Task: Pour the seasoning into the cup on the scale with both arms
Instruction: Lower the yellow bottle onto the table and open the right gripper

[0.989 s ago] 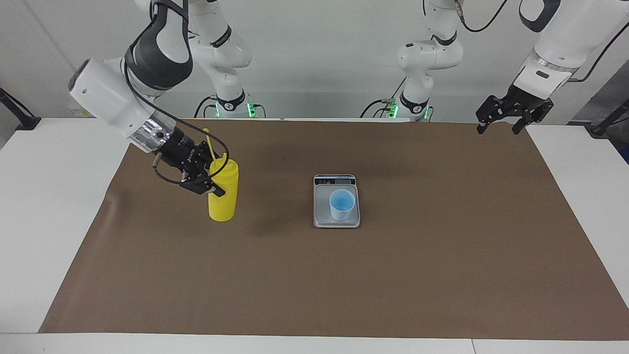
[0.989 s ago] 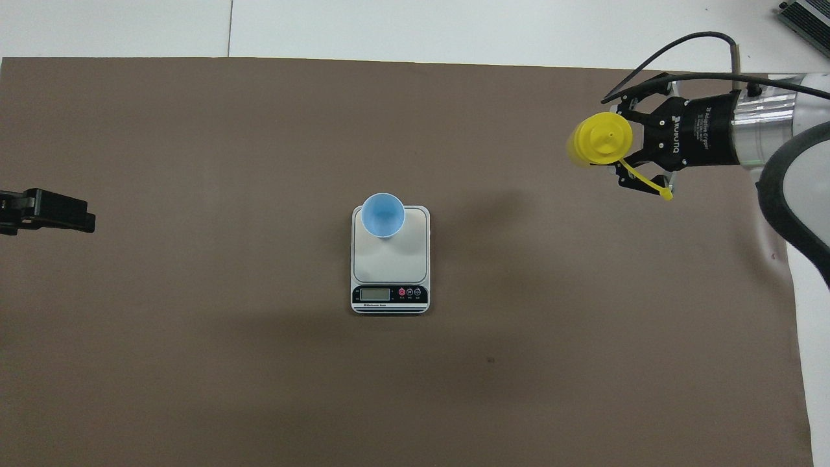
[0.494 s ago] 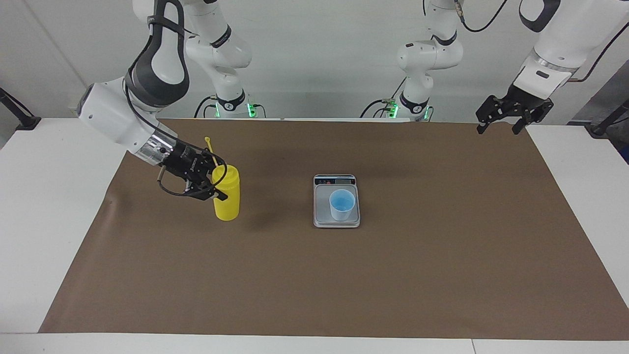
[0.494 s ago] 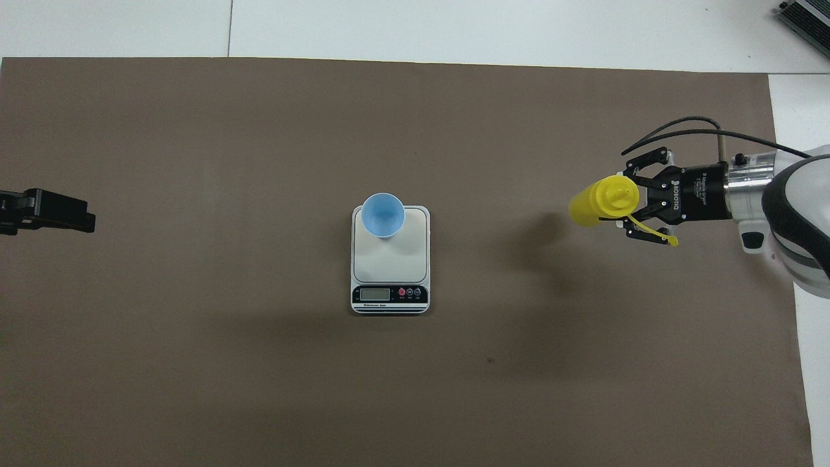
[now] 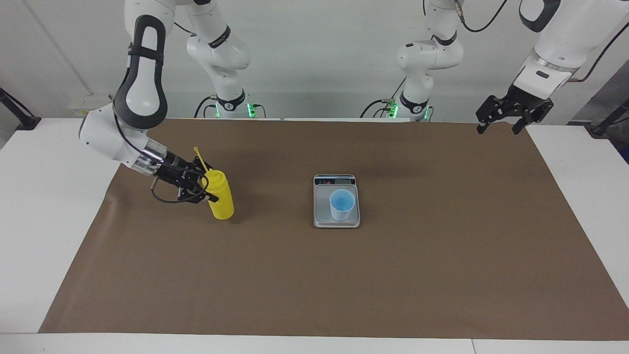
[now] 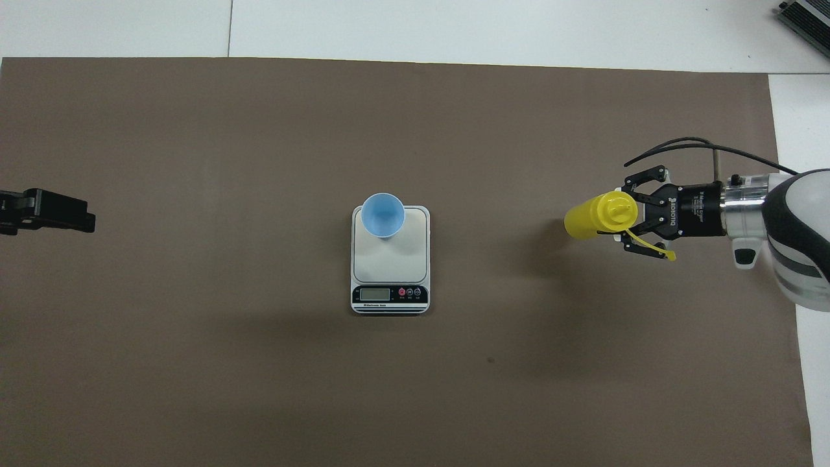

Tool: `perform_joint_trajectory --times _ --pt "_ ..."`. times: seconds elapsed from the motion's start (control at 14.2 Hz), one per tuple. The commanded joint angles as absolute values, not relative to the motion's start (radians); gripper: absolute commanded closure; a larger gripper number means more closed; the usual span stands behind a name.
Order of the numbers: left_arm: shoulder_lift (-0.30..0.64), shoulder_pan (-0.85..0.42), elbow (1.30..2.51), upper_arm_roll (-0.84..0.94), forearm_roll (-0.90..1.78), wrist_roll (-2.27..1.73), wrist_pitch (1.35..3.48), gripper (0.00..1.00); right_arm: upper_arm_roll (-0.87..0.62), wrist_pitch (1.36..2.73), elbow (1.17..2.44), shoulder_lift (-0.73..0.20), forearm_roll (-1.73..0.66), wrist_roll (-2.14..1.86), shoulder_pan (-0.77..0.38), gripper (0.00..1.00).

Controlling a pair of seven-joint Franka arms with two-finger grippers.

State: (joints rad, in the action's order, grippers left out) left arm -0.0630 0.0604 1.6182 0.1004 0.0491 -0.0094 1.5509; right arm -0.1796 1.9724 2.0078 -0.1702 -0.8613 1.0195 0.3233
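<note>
Right end effector is clamped on the upper body of the seasoning bottle, which leans slightly, base at the brown mat toward the right arm's end of the surface. The cup stands on the scale at mid-mat, well apart from the bottle. Left end effector waits over the mat's left edge, fingers spread, holding nothing

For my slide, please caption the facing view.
Right gripper holds yellow bottle; blue cup on scale; left gripper waits.
</note>
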Motion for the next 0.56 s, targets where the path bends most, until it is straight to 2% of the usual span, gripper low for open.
perform_joint_trajectory --times 0.0,0.21,0.35,0.49 --pt "-0.080 0.069 1.631 0.104 0.040 -0.015 1.539 0.00 -0.192 2.032 2.077 -0.134 -0.900 0.997 0.331 0.98" --pt "-0.080 0.069 1.631 0.104 0.040 -0.015 1.539 0.00 -0.190 2.046 2.079 -0.133 -0.899 1.054 0.331 0.31" --pt "-0.080 0.069 1.631 0.104 0.040 -0.015 1.539 0.00 -0.190 2.048 2.077 -0.133 -0.887 1.052 0.333 0.03" --pt "-0.080 0.069 1.631 0.104 0.040 -0.015 1.539 0.00 -0.189 2.046 2.074 -0.132 -0.882 1.048 0.341 0.00"
